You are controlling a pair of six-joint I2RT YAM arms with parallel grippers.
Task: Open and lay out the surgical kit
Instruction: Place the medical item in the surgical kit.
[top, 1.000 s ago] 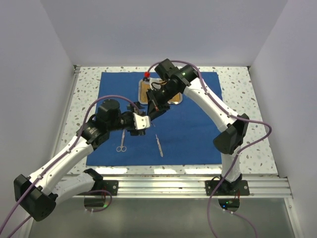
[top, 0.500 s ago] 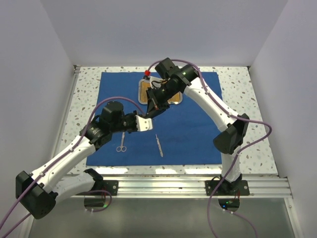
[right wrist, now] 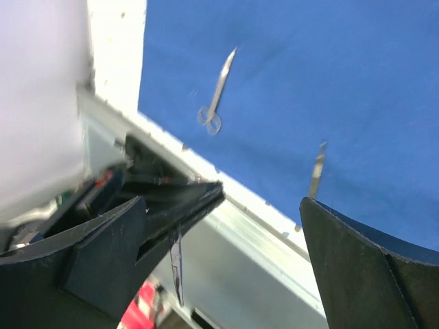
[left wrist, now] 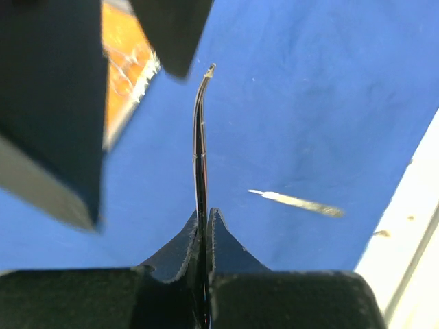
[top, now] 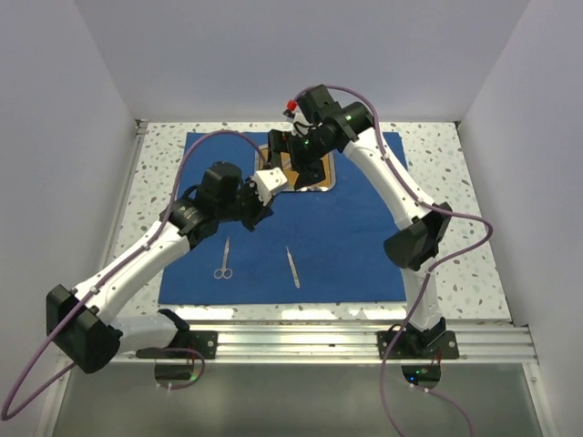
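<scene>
My left gripper [left wrist: 204, 221] is clamped shut on a thin curved instrument [left wrist: 199, 137], above the blue cloth [top: 355, 237] beside the tray [top: 326, 183]. My right gripper [right wrist: 221, 203] is spread wide, holding nothing. Scissors [top: 223, 259] and a scalpel [top: 291, 267] lie flat on the cloth.

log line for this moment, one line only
left gripper: shut on slim curved instrument | right gripper: open, empty, by tray | scissors, scalpel: flat on blue cloth
</scene>
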